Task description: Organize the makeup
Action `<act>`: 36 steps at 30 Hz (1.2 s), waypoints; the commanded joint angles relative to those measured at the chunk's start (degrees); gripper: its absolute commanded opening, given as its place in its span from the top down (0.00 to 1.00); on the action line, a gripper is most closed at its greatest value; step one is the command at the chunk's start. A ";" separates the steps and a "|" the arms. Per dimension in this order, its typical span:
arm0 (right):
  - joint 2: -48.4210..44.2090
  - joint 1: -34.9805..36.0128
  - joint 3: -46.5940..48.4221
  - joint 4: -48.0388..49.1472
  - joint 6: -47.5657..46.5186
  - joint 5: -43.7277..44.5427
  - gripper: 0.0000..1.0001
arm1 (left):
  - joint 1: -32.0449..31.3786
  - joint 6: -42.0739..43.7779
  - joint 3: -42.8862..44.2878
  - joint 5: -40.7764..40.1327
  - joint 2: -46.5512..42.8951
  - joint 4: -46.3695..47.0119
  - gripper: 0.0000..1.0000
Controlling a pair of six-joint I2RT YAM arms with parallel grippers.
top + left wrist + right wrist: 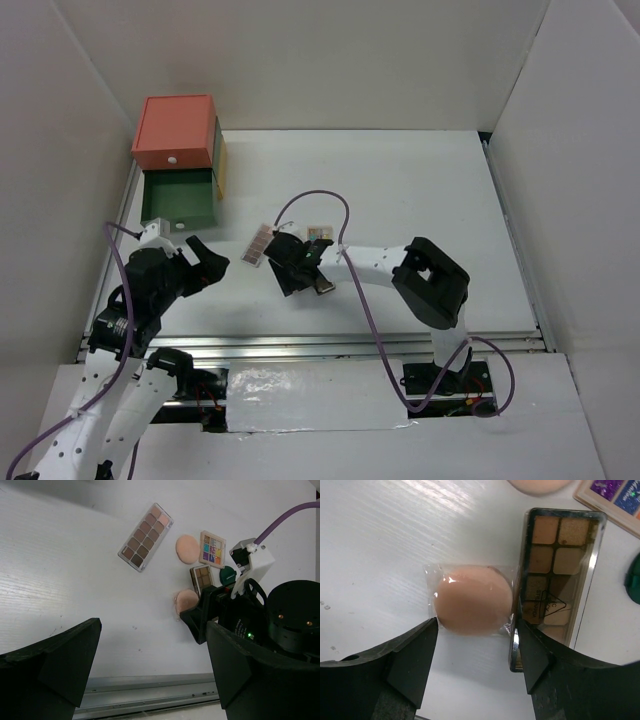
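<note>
Overhead view of a white table [430, 190] with two robot arms at its six o'clock edge. A coral, green and yellow drawer box [178, 135] stands at ten o'clock, its green drawer [180, 200] pulled out. The makeup lies clustered near the centre: a long pinkish palette [145, 536], a brown palette [560, 565], a multicolour palette [212, 548], a dark green compact [227, 575], a bare puff [187, 549] and a wrapped puff [472, 600] in clear film.

Likely trouble: the brown palette lies at three o'clock of the wrapped puff, right against its film. The finger on that side could catch the palette's edge on closing, shoving it aside or pinching it along with the puff. The soft puff and slick film might also slip out of a shallow pinch.

The right gripper [476, 650] sits low over the table, jaws partly open, straddling the wrapped puff at nine and three o'clock. Whether they press the film cannot be told, and nothing is lifted. The left gripper [150, 667] hangs at nine o'clock of the cluster, jaws spread wide and empty.
</note>
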 commanded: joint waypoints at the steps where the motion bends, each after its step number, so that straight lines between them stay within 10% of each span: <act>1: 1.61 1.63 2.84 -0.48 0.70 1.28 0.27 | -0.34 0.31 0.18 -0.11 -0.47 0.85 0.01; 22: 6.44 3.57 8.47 -1.89 1.05 -0.12 0.19 | -0.61 -0.21 0.36 -0.90 -2.14 0.24 0.01; 36: -2.59 3.48 1.10 4.59 2.72 -6.26 0.80 | -0.78 -0.47 0.44 -0.47 -2.40 0.33 0.01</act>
